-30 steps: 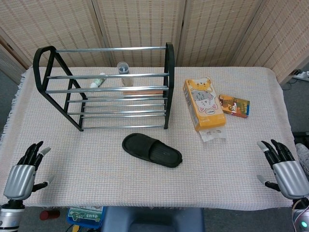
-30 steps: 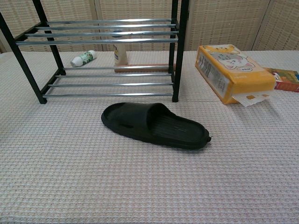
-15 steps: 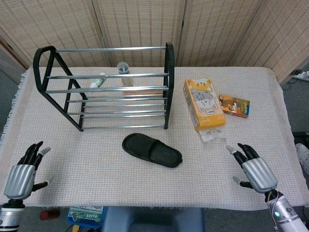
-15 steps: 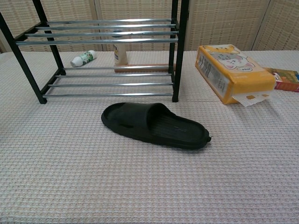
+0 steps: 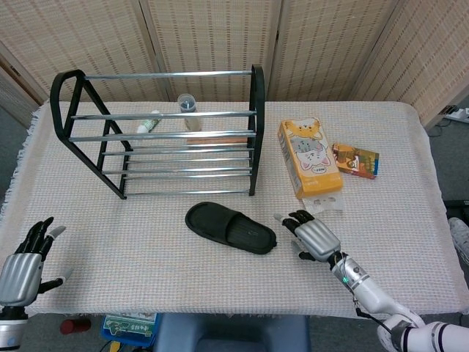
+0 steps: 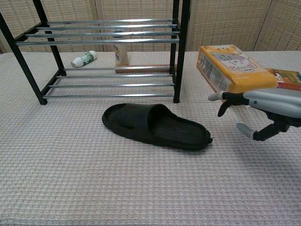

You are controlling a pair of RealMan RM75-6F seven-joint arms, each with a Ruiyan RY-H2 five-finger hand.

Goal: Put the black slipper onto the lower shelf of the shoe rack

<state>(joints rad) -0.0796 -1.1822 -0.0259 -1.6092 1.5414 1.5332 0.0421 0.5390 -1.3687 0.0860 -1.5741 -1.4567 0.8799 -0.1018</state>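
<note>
Right hand (image 5: 315, 236), fingers spread and empty, hovers just beside the heel of the slipper (image 5: 230, 227) lying on the worktop (image 5: 146, 249) before the rack (image 5: 157, 139), apparently reaching; next comes a firm grip, while the left hand (image 5: 18, 268) waits open.

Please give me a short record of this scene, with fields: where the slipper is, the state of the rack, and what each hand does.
slipper: flat on the table, in front of the rack, not held
rack: upright, lower shelf bare
right hand: open, just right of the slipper, not touching it
left hand: open, at the table's near left edge
tissue pack: right of the rack
</note>
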